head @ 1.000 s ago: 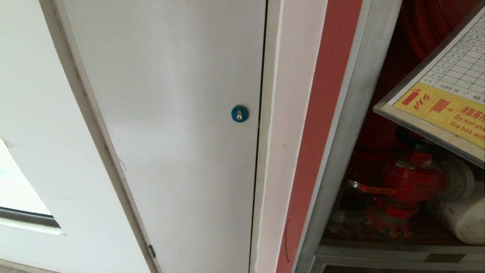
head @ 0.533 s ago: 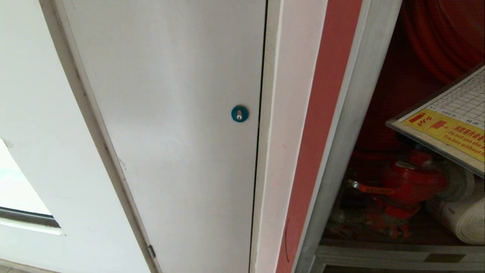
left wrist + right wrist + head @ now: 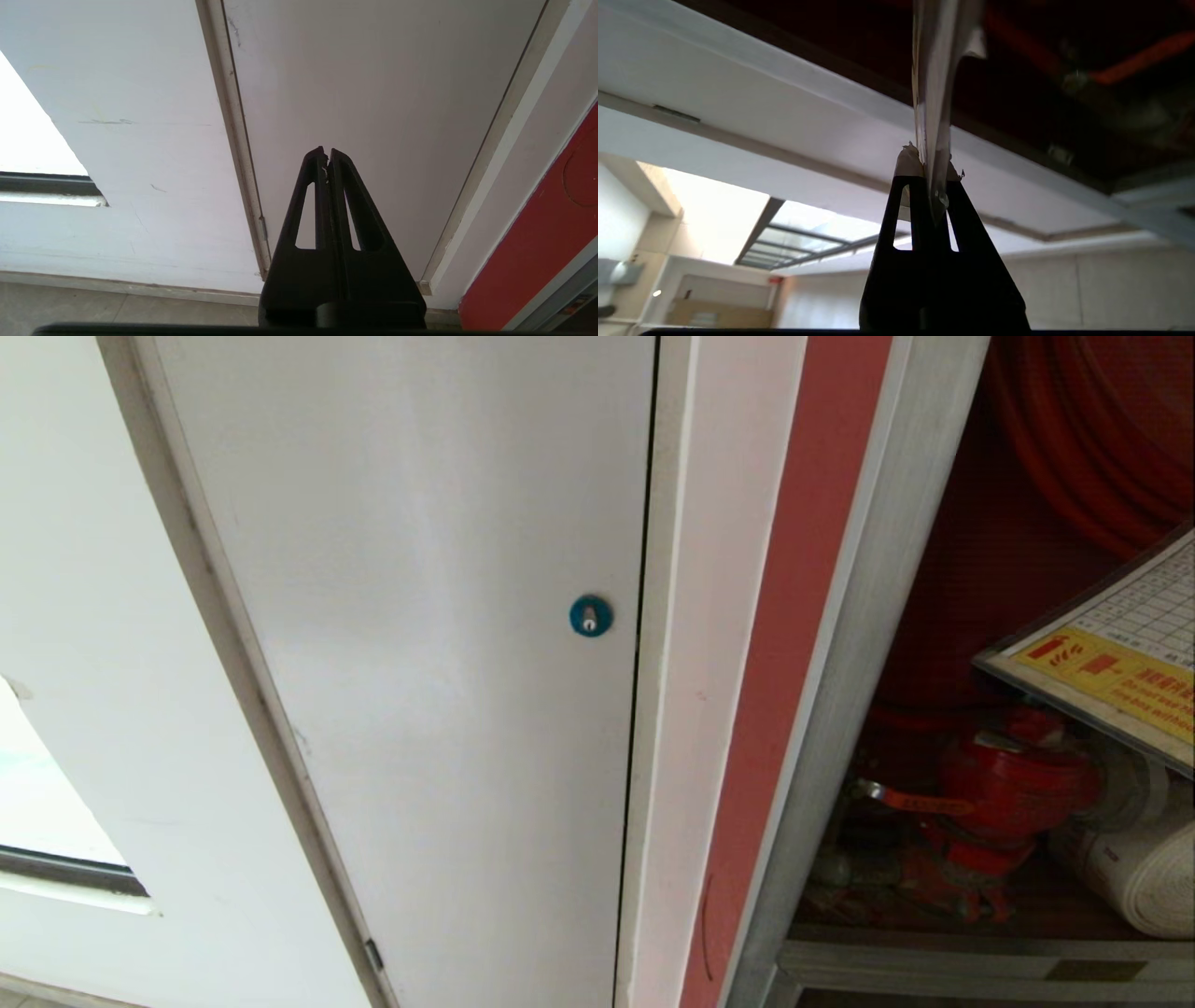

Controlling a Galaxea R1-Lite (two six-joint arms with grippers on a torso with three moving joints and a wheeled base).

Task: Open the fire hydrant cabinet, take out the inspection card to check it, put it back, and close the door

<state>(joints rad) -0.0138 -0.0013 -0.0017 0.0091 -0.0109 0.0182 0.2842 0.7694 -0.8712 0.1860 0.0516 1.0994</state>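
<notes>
At far right, the thin white yellow-banded inspection card (image 3: 1116, 658) is clamped edge-on by the right gripper (image 3: 930, 169) before the silver-framed red fire hydrant cabinet (image 3: 840, 644); the left gripper (image 3: 326, 154) is held together, parked.

Fire hydrant cabinet (image 3: 845, 644) stands open; upper interior free btwn frame & red hose coil (image 3: 1092, 429). Inspection card (image 3: 1111, 663) juts across opening. Red valve (image 3: 1008, 789) & white rolled hose (image 3: 1144, 877) crowd the bottom.
</notes>
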